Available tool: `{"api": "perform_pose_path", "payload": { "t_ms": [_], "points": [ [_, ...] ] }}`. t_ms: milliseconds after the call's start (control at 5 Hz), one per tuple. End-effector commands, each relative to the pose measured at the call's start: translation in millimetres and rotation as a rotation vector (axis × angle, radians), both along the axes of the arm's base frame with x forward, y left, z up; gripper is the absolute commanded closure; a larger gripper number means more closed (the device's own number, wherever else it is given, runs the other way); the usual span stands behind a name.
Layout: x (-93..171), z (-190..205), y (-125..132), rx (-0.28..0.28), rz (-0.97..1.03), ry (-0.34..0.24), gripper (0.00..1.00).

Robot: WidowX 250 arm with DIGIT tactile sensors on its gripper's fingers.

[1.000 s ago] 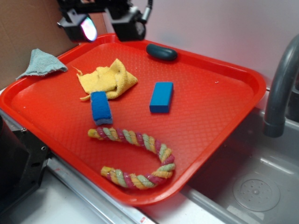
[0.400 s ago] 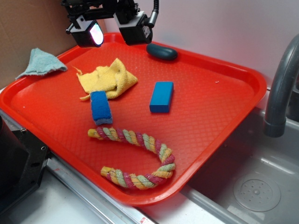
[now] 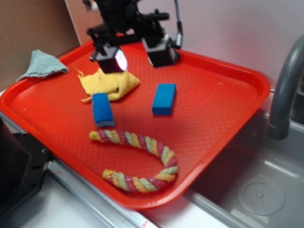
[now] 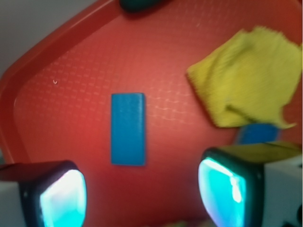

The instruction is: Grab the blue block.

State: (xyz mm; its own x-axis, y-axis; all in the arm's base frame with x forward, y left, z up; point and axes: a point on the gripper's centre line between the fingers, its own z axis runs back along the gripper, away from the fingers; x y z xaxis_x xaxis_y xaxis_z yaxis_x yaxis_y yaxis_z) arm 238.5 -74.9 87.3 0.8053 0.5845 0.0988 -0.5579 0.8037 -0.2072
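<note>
The 2 fingers [image 4: 61,196] of the gripper [image 3: 137,53] stand wide apart with nothing between them, each pad glowing cyan in the wrist view. In the exterior view the gripper hangs above the far part of the red tray [image 3: 228,71], one finger over the yellow cloth [image 3: 110,81] and the other beyond the far end of the blue block [image 3: 164,99], apart from both.

The blue block lies flat on the tray, near its middle, just right of the yellow cloth and untouched. In the wrist view the blue block [image 4: 128,128] sits ahead of the gap between the fingers, nearer the left one, with bare tray all round it.

Taking the blue block as the mark: the yellow cloth is crumpled to its left; the blue sponge [image 3: 102,109] lies further left and nearer the camera, its far end touching the cloth; the striped rope toy [image 3: 137,161] curls along the near side of the tray; a dark oval thing [image 4: 137,4] shows at the far rim in the wrist view only. A teal rag [image 3: 42,65] drapes over the tray's far-left rim, and a grey faucet [image 3: 285,90] rises to the right, off the tray.

Count: 1 block, 1 sponge, 2 cloths, 1 rope, 1 dark oval.
</note>
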Motion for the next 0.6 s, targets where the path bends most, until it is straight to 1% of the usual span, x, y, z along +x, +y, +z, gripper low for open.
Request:
{"api": "perform_pose_path", "payload": {
  "t_ms": [0, 200, 400],
  "points": [
    [27.1, -29.1, -7.6, -0.021, -0.004, -0.01, 0.0],
    [44.0, -49.2, -10.4, -0.014, -0.033, 0.034, 0.0],
    [46.4, -63.4, -7.5, 0.017, -0.048, 0.117, 0.0]
  ]
}}
